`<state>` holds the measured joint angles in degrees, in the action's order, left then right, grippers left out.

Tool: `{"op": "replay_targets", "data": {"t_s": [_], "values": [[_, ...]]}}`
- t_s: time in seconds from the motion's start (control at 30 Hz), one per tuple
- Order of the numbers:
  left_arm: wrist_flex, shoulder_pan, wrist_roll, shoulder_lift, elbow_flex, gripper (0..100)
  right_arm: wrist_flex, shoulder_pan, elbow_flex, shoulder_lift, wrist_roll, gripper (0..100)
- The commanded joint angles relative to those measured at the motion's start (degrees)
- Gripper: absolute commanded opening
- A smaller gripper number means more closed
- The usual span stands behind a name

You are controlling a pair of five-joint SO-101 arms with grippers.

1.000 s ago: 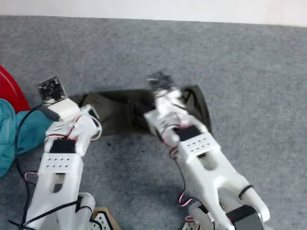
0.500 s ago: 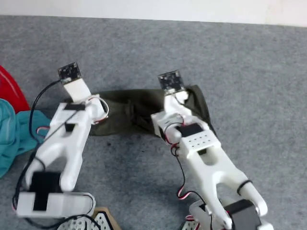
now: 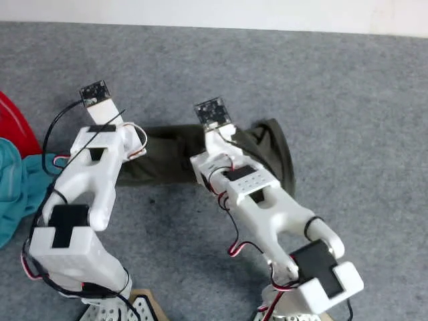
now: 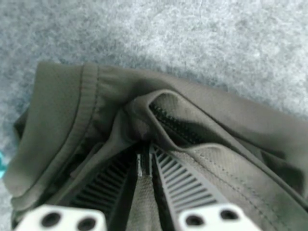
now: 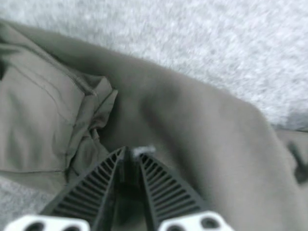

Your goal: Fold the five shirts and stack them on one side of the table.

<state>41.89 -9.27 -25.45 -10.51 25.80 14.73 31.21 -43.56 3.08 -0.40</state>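
Lowered and drawn back, the left end effector (image 4: 144,166) and right end effector (image 5: 130,159) each pinch the olive shirt (image 3: 167,152), where shallow bites could slip and collapse the fold.

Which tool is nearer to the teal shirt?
Left. The left tool pinches the olive shirt near the teal shirt; the right tool pinches it farther away.

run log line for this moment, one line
left tool: shut on olive shirt | right tool: shut on olive shirt | teal shirt: beside left arm
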Motion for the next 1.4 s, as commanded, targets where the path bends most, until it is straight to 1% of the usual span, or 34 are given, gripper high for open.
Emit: {"op": "replay_targets", "data": {"t_s": [0.0, 0.07, 0.27, 0.4, 0.47, 0.57, 0.6, 0.63, 0.8, 0.87, 0.9, 0.97, 1.0, 1.17, 1.23, 1.37], "values": [[3.3, -3.1, -0.4, -3.5, -6.2, 5, 6.6, 2.7, 2.9, 1.2, -0.7, 0.7], [5.1, -4.3, -0.4, -5.7, -8.7, 5, 9.3, 4.4, 2.5, 1.7, -0.4, 0.7], [9.3, -5.8, -0.3, -9.5, -13.8, 5, 14.5, 5.2, -0.7, 2.3, -0.4, 0.7], [9.5, -5.8, -0.3, -9.7, -14.0, 5, 16.7, 5.7, -0.7, 2.3, -0.4, 0.7], [9.5, -5.8, -0.2, -9.7, -14.0, 5, 19.1, 7.1, -0.8, 2.4, -0.4, 0.7], [9.4, -5.8, -0.2, -9.7, -14.0, 5, 22.3, 7.9, -0.9, 5.8, -0.4, 0.7], [9.3, -5.8, -0.2, -9.7, -14.0, 5, 22.7, 6.8, -0.7, 8.0, -0.4, 0.7], [9.3, -5.8, -0.2, -9.7, -14.0, 5, 23.1, 4.3, -0.5, 11.1, -0.6, 0.7], [9.2, -5.8, -0.2, -9.7, -14.0, 5, 22.8, -13.6, -0.3, 25.5, -0.8, 2.4], [9.2, -5.8, -0.2, -9.7, -14.0, 5, 22.6, -20.0, -0.2, 26.3, -0.8, 8.4], [9.2, -5.8, -0.2, -9.7, -14.0, 5, 22.0, -22.0, -0.2, 25.7, -0.9, 12.0], [9.2, -5.8, -0.2, -9.8, -14.0, 5, 20.4, -24.4, -0.2, 22.8, -0.9, 17.5], [9.2, -5.8, -0.1, -9.8, -14.0, 5, 20.4, -24.6, -0.2, 20.7, -0.9, 18.4], [9.3, -5.8, -0.1, -9.8, -14.0, 5, 18.3, -25.9, 6.4, 7.8, -0.9, 18.7], [9.4, -5.8, -0.1, -9.8, -14.0, 5, 18.6, -26.9, 10.5, 2.6, -2.7, 18.7], [9.4, -5.8, -0.1, -9.9, -14.0, 5, 22.0, -28.6, 18.4, -6.7, -3.6, 18.8]]}}
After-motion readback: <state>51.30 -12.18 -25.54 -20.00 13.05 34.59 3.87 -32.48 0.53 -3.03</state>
